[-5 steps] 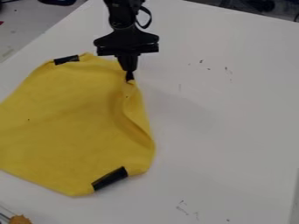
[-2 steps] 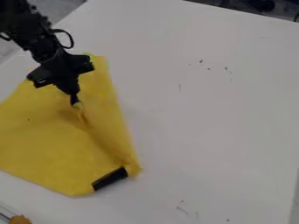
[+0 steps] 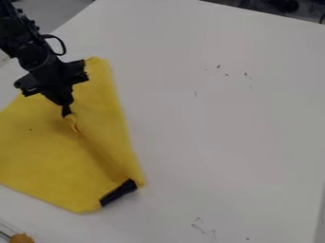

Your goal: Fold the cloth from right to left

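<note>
The black gripper (image 3: 67, 113) hangs over the upper left part of the yellow cloth (image 3: 47, 154), shut on a pinched bit of it. From the pinch a raised fold runs down and right toward a black strip (image 3: 118, 192) at the cloth's lower edge. The cloth's right portion is pulled over leftward, leaving a nearly straight right edge from the top corner to beside the strip. The arm covers the cloth's upper left edge.
The white table (image 3: 222, 133) carries a few small dark marks at its upper right and lower right. An orange-brown object (image 3: 22, 238) lies at the bottom left corner. Dark items stand beyond the table's top right edge.
The gripper has moved left and down from the cloth's upper right edge, drawing the pinched cloth along. The right edge has shifted left, and the upper black strip is now out of sight.
</note>
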`<action>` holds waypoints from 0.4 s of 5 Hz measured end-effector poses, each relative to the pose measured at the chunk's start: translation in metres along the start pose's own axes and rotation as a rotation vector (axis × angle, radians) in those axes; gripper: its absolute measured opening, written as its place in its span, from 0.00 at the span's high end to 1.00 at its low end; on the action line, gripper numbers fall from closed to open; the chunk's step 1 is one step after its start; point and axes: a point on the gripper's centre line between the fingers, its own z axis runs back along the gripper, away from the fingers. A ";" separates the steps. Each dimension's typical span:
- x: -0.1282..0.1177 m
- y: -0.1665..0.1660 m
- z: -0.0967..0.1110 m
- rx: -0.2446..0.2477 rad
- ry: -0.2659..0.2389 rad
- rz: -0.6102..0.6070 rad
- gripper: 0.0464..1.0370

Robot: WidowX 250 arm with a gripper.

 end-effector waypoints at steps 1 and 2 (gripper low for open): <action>0.005 0.006 0.003 0.023 0.020 -0.067 0.53; 0.011 0.015 0.005 0.062 0.048 -0.146 0.22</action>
